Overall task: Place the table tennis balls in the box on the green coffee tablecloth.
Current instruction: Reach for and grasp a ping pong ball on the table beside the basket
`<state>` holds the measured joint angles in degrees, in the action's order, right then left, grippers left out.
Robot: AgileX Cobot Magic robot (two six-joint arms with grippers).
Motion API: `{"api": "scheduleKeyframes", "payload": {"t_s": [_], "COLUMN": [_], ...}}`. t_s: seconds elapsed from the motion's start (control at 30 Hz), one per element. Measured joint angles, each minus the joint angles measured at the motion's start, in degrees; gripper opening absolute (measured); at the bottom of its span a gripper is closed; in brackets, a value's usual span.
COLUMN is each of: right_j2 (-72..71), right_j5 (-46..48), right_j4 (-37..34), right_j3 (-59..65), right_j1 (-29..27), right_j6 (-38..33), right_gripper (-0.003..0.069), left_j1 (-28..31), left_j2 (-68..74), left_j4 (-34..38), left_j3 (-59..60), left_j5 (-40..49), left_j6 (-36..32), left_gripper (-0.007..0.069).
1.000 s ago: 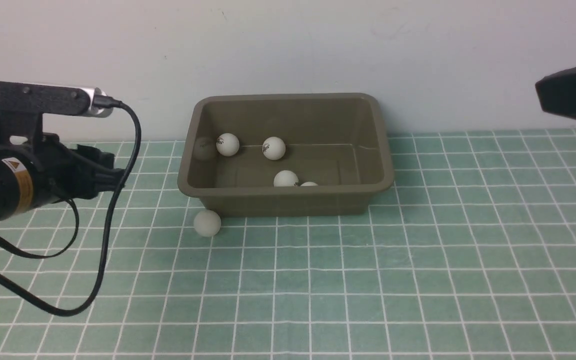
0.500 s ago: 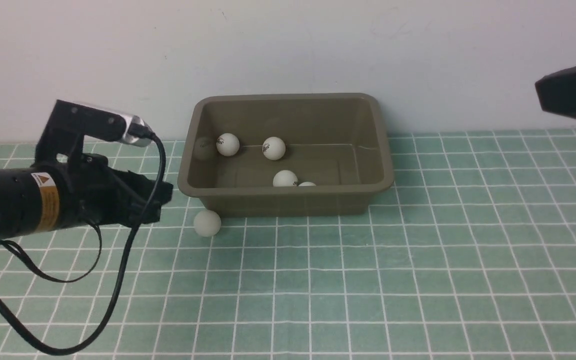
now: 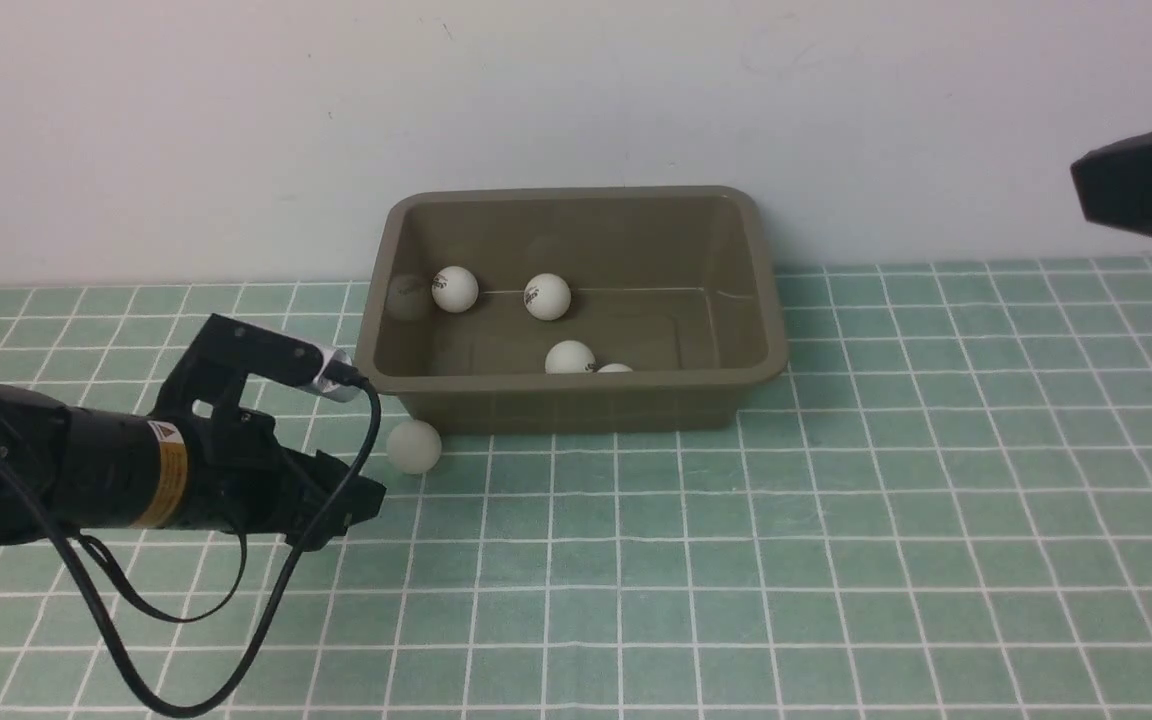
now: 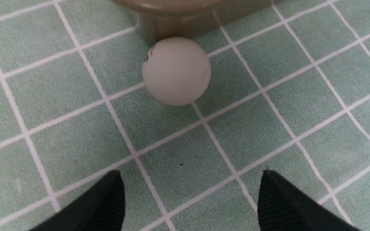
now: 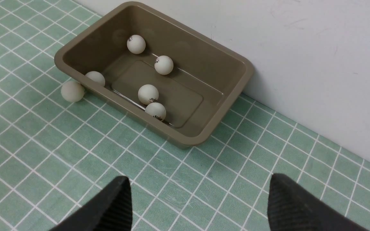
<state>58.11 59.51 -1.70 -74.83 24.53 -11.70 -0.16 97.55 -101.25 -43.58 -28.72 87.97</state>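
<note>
Nothing here is legible to me. The closest thing to a sign is the yellow label (image 3: 160, 470) wrapped round my left arm (image 3: 86, 470), in front of the box (image 3: 576, 400) and off its left corner. It has a small warning triangle on a white patch at its upper end, and print too fine to read below that. Inside the box, the table tennis balls (image 5: 148, 94) carry small dark printed logos. They are clearest on the two lying mid-floor, but the letters blur. The loose ball (image 4: 176, 70) just outside the box's front-left corner shows a tiny dark-and-red mark at its edge, also unreadable.
</note>
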Motion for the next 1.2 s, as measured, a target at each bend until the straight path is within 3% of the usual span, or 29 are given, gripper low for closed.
{"api": "scheduleKeyframes", "payload": {"t_s": [0.13, 0.83, 1.2], "right_j2": [0.00, 0.00, 0.00], "right_j5": [0.00, -1.21, -1.75], "right_j4": [0.00, 0.00, 0.00], "right_j3": [0.00, 0.00, 0.00], "right_j1": [0.00, 0.00, 0.00], "right_j6": [0.00, 0.00, 0.00], "right_gripper": [0.0514, 0.0483, 0.0483], "left_j1": [0.00, 0.00, 0.00], "left_j2": [1.69, 4.85, 7.21], "left_j4": [1.98, 21.11, 24.37], "left_j3": [0.00, -0.10, -3.62], "left_j5": [-0.55, -5.80, -6.11], "left_j6": [-1.61, -24.24, -27.55], "left_gripper": [0.0500, 0.0500, 0.0500]}}
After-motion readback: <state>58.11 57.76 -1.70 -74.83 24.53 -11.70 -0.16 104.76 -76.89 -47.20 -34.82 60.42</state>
